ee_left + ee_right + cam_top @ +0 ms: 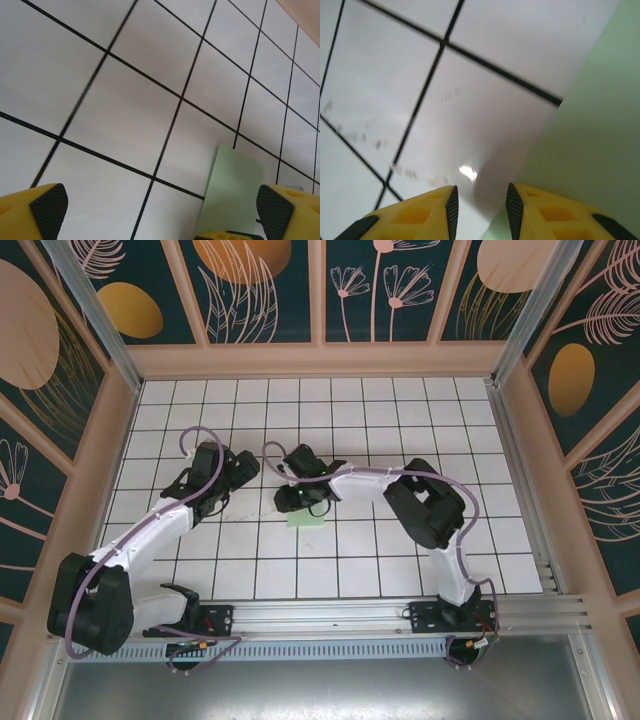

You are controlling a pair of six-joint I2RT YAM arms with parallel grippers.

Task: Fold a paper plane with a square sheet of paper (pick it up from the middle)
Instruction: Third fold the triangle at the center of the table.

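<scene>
Mint-green paper sheet [307, 519], just one, lies mid-way across the white grid table [400, 420], partly beneath the right gripper [480, 206], whose jaws stand narrowly apart at its edge. The left gripper [161, 205], second of two, gapes wide and empty nearby.

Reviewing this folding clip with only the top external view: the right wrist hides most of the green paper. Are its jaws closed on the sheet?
Observer: No. In the right wrist view the right gripper has a narrow gap between its jaws. The square sheet of paper lies beside one finger, its edge running toward that gap.
Operator: And the left arm?
Observer: In the left wrist view the left gripper stands wide open over the tiles, and an end of the sheet lies close to one finger pad.
</scene>
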